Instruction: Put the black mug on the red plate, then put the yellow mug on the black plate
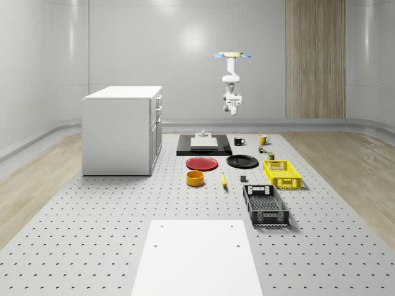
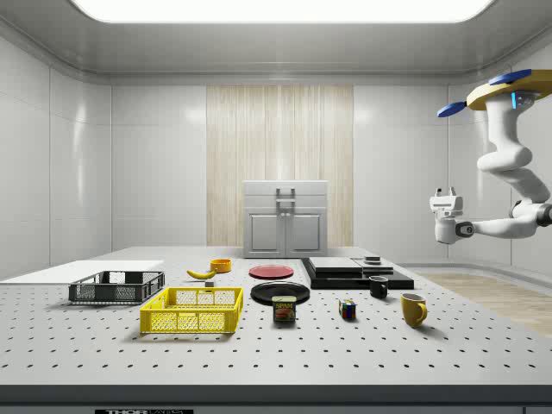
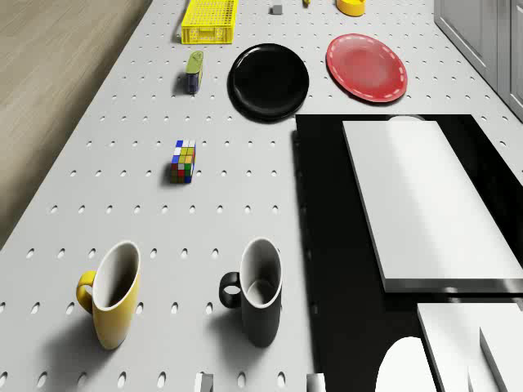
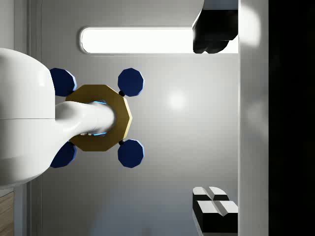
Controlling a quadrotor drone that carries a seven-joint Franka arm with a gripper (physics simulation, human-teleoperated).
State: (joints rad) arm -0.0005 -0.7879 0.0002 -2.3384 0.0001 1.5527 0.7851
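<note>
Black mug; yellow mug; red plate; black plate; multicoloured puzzle cube; yellow crate.

**Four cameras, one tabletop**

The whole-scene view looks down the tabletop from its near end. The side view sits low, facing across it. The drone view looks steeply down, close; all three share the red plate. The wrist view faces up at the drone.

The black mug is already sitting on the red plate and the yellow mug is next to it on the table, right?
Not quite. The black mug stands on the table beside the yellow mug, far from the bare red plate, as the drone view shows.
</note>
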